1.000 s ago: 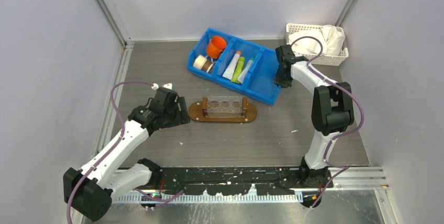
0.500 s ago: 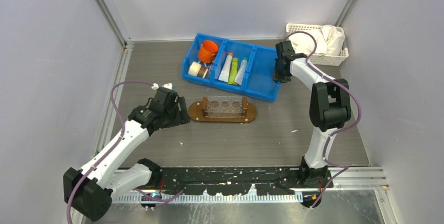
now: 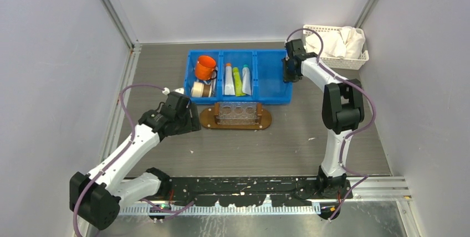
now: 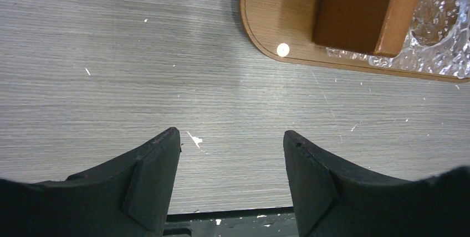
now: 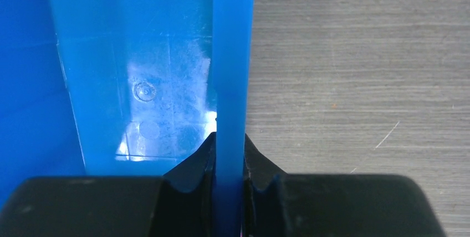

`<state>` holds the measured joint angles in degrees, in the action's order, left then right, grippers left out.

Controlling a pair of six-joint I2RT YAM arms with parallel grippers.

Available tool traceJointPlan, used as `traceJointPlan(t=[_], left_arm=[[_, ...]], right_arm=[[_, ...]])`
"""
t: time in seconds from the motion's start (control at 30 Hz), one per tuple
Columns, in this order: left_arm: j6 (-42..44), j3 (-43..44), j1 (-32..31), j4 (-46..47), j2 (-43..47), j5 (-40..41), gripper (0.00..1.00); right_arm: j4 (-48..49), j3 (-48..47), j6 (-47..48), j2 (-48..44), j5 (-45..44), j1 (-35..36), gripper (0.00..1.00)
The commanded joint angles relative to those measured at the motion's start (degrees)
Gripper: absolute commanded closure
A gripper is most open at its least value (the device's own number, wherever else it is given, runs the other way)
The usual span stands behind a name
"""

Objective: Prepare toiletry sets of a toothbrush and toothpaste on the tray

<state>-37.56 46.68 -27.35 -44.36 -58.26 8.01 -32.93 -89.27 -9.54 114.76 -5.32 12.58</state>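
Toothpaste (image 3: 237,80) is lying as three tubes side by side in the middle compartment of the blue bin (image 3: 260,102), caps pointing toward 12 o'clock. The bin is sitting just at 12 o'clock of the tray (image 3: 265,122), its front wall close to the tray's far edge.

The right hand (image 3: 288,72) is pinching the bin's end wall at 3 o'clock. The wrist view is showing the narrow fingers clamped on both faces of the blue wall (image 5: 233,54). The step looks like squaring the bin up beside the tray. Doing it well is likely meaning sliding the bin flat on the surface so the tubes are not rolling, stopping short of the tray, then opening and lifting straight off the wall before reaching for a tube.

The left hand (image 3: 188,119) is hovering wide and empty at 9 o'clock of the tray, holding nothing.

In the bin's 9 o'clock compartment an orange cup (image 3: 205,67) and a pale roll (image 3: 198,89) are sitting; the 3 o'clock compartment is showing only bare blue floor. A clear holder (image 3: 237,112) is standing on the tray, nothing visible in it. At 2 o'clock a white basket (image 3: 354,60) is holding white cloth (image 3: 349,37). Toothbrushes are not showing up clearly anywhere.
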Motion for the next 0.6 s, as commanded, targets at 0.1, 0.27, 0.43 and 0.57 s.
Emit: traceJointPlan(t=[0.1,0.27,0.43,0.57], left_arm=[[1.16,2.93,0.2,0.86,-1.1,2.44,0.3],[1.87,5.98,1.12,3.09,-4.44,6.13,0.17],[4.37,17.63,3.69,5.44,-13.69,6.07,0.27],[6.98,25.3,6.0,7.06,-22.76,3.19,0.65]], right_arm=[[-2.23,-4.83,3.12,2.94,-4.94,0.88,0.62],[3.12,0.78,-1.24,-5.1,-8.93,0.75,0.2],[3.32,1.93,-6.5,-14.96,-11.64,0.97,0.23],[1.91,4.53,-8.68,-23.96,-11.56,2.17,0.25]])
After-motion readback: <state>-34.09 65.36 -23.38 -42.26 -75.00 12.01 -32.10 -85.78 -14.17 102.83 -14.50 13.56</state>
